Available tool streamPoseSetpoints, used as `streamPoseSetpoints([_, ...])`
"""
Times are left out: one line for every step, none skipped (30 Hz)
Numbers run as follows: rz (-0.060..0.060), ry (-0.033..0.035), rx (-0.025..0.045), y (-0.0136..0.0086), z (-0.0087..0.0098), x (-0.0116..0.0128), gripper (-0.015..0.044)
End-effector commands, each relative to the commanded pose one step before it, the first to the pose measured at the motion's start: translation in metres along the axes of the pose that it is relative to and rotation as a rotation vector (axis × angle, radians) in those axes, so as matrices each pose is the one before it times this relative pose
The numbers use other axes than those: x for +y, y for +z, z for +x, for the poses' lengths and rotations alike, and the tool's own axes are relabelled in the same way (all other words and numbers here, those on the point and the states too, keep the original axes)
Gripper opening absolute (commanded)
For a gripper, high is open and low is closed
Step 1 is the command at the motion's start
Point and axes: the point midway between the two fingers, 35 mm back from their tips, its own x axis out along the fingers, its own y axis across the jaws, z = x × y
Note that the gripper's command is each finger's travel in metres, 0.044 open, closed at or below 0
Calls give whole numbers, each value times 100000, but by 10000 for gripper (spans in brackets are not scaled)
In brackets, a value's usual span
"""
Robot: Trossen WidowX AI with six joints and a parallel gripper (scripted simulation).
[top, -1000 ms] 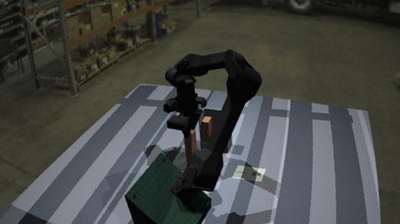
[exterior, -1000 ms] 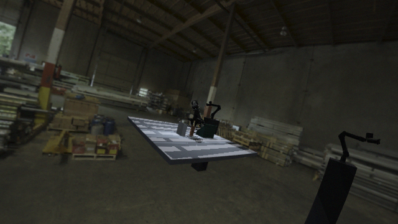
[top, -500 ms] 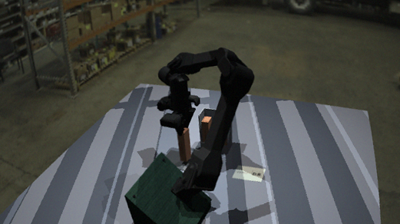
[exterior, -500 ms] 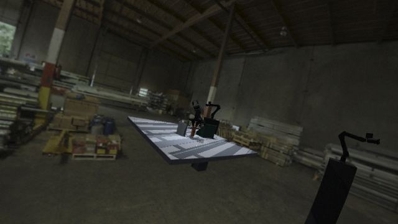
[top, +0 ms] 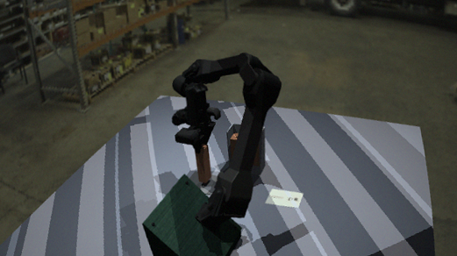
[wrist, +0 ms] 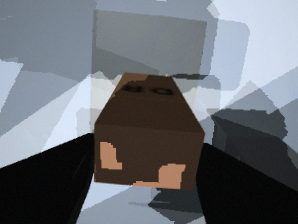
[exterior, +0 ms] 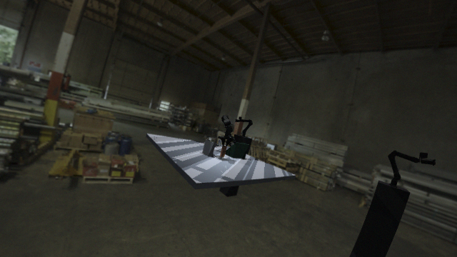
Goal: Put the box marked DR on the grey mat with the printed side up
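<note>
Green wedge (top: pixel 179 223) (exterior: pixel 238 150), seemingly wood-grained.

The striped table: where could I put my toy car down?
On the striped table, there's bare room right of the white printed card, out to the table's right edge, and another stretch left of the dark green wedge. It's crowded between the wedge and the grey bin, where the black gripper holds an upright orange-brown box.

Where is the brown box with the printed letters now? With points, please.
The box (top: pixel 203 165) (wrist: pixel 150 110) is in the claw (top: pixel 200 147) (wrist: pixel 147 148), upright; in the top view it is left of the bin (top: pixel 262 152) and behind the green wedge (top: pixel 179 223).
</note>
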Motion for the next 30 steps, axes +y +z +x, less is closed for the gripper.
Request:
streamPoseSetpoints([137,-269,-484,759,-215,69,158])
streamPoseSetpoints([-11,-24,5,175,1,7,158])
streamPoseSetpoints([-11,-24,5,175,2,8,158])
streamPoseSetpoints([-11,-24,6,175,3,9,158])
streamPoseSetpoints([-11,-24,6,175,3,10,158])
streamPoseSetpoints([-10,-24,6,175,4,10,158])
streamPoseSetpoints([-10,-24,7,175,4,11,158])
streamPoseSetpoints([-10,-24,7,175,5,12,158])
streamPoseSetpoints([-10,-24,8,175,6,13,158])
streamPoseSetpoints([-10,-24,8,175,6,14,158])
streamPoseSetpoints([-10,-24,8,175,7,15,158])
streamPoseSetpoints([-10,-24,9,175,8,16,158])
streamPoseSetpoints([-9,-24,9,175,8,17,158])
streamPoseSetpoints([-9,-24,9,175,9,18,158])
streamPoseSetpoints([-9,-24,10,175,10,19,158])
streamPoseSetpoints([-9,-24,10,175,10,20,158])
streamPoseSetpoints([-9,-24,11,175,11,21,158])
streamPoseSetpoints([-9,-24,11,175,12,22,158])
streamPoseSetpoints([-9,-24,11,175,12,23,158])
streamPoseSetpoints([-8,-24,12,175,13,23,158])
streamPoseSetpoints([-8,-24,12,175,13,24,158])
streamPoseSetpoints([-7,-20,10,144,12,21,158])
streamPoseSetpoints([-4,-12,6,86,7,13,158])
streamPoseSetpoints([-1,-4,2,29,2,4,158])
streamPoseSetpoints([0,0,1,0,28,0,158])
streamPoseSetpoints([1,-1,2,1,83,-1,158])
streamPoseSetpoints([2,-2,4,1,138,-1,158])
streamPoseSetpoints([0,0,1,0,24,-1,158])
streamPoseSetpoints([1,-1,2,1,72,-2,158])
streamPoseSetpoints([2,-2,3,1,120,-2,158])
